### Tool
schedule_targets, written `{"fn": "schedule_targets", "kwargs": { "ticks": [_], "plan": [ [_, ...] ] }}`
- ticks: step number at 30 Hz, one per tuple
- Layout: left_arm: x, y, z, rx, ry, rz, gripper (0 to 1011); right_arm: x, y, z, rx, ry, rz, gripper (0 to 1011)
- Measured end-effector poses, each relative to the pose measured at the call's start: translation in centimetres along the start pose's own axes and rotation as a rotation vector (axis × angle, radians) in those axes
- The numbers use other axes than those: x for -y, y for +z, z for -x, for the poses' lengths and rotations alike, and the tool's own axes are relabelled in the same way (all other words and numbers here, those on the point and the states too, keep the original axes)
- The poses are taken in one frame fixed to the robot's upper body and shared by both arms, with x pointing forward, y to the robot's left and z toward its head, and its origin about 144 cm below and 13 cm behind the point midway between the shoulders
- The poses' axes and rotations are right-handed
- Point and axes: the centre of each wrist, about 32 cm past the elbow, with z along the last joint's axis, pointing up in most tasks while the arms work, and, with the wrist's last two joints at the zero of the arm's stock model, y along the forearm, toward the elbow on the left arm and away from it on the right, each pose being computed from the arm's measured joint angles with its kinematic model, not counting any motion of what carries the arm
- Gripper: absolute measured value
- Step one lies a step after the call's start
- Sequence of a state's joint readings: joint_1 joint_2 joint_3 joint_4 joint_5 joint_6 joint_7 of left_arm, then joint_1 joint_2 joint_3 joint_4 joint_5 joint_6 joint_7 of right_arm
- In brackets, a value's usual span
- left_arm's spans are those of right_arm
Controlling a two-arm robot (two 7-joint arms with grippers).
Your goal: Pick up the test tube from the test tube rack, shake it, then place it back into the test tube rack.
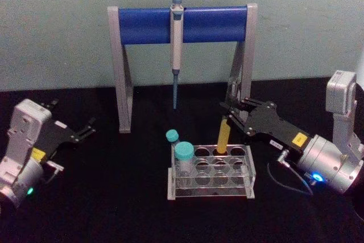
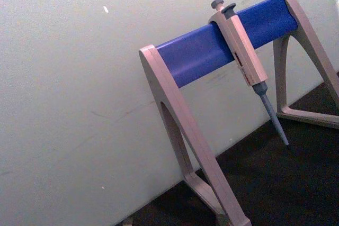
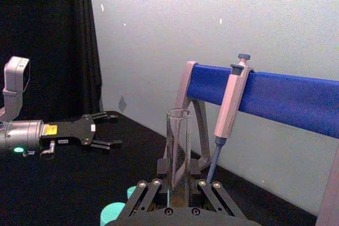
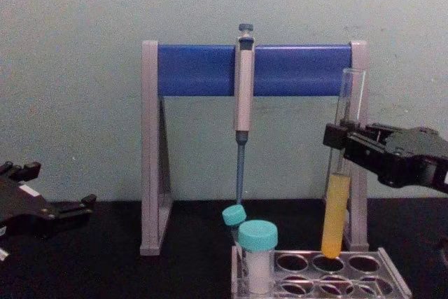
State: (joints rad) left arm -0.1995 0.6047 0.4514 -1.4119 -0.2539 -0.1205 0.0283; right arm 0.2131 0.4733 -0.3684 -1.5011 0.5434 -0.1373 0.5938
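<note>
Glass, thin and uncapped, makes the test tube (image 4: 336,201) light, slick and breakable, and its yellow liquid may slosh. The right gripper (image 4: 342,141) is clamped on it above the liquid, a sound hold. It hangs upright, bottom at a back-row hole of the test tube rack (image 1: 209,192). The left gripper (image 1: 84,131) rests well left of that rack, jaws apart.

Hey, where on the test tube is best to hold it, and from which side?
The test tube stands upright, so pinch its clear glass just above the yellow liquid, coming in level from the robot's right; the teal-capped vials crowd its left. The right gripper is shut on it there; the left gripper lies open, parked far left.
</note>
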Motion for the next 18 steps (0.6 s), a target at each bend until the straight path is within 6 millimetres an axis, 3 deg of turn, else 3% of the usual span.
{"fn": "schedule_targets", "kwargs": {
  "ticks": [18],
  "plan": [
    [0.0, 0.0, 0.0, 0.000, 0.000, 0.000, 1010, -0.4, -1.1, -0.2, -0.007, -0.009, 0.023, 222]
  ]
}}
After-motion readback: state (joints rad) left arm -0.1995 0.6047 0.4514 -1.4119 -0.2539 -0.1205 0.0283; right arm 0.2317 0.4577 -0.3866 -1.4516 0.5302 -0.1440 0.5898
